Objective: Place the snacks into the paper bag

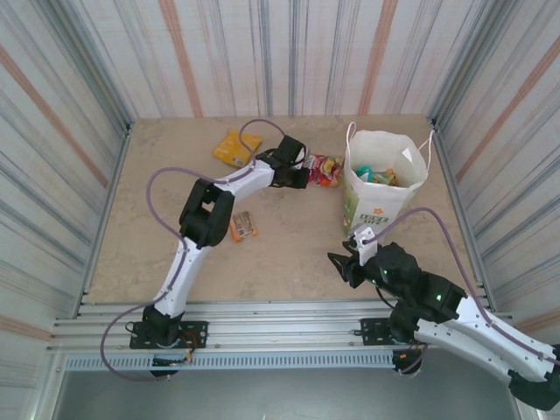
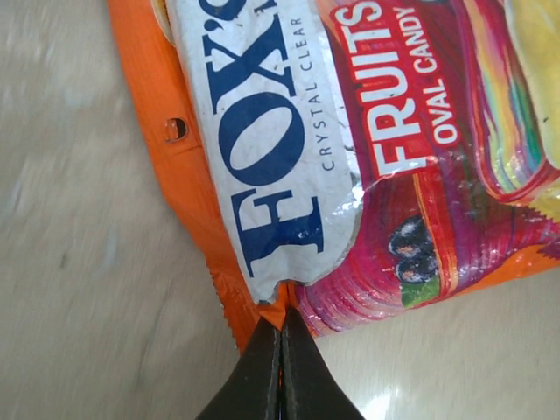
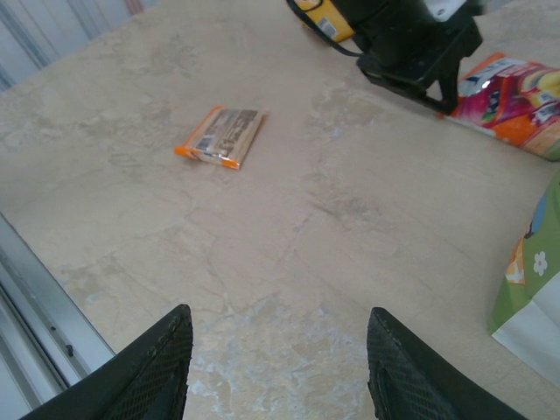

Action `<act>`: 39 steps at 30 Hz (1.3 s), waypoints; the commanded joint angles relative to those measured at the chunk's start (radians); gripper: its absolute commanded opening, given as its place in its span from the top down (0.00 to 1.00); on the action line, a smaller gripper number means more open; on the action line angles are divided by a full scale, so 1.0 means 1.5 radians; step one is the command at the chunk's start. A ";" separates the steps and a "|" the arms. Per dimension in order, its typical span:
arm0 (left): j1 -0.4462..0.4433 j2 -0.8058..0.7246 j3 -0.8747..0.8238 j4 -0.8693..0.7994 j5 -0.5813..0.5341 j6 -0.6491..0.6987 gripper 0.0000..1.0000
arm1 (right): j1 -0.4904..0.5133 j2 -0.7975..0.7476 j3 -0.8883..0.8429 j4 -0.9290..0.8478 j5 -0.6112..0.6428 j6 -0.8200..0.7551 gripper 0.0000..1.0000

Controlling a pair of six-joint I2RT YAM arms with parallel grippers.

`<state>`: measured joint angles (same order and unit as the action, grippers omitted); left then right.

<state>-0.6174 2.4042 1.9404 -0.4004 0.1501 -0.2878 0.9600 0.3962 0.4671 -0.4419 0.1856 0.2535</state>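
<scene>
The left gripper is reaching toward the table's far edge. Its jaws are pressing together on the orange seam of the Fox's packet, and the left wrist view shows the black tips pinching that seam. The packet is lying flat on the table, just left of the bag. The bag is standing upright by the far right corner, mouth open, with several packets showing inside it.

The right gripper is hovering in front of the bag, toward the near edge. Its jaws are standing apart and holding nothing, with bare table showing between its fingers.

An orange bar is lying left of the table's middle. A yellow packet is lying near the far edge.
</scene>
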 commanded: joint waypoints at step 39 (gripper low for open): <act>0.001 -0.684 -0.505 -0.031 0.011 0.528 1.00 | -0.080 0.305 0.217 0.080 -0.178 -0.082 0.44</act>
<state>-0.6167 1.4452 1.1942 -0.5091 0.1055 0.3874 0.8574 0.8333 0.7513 -0.3359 -0.0238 0.1585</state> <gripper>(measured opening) 0.050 0.560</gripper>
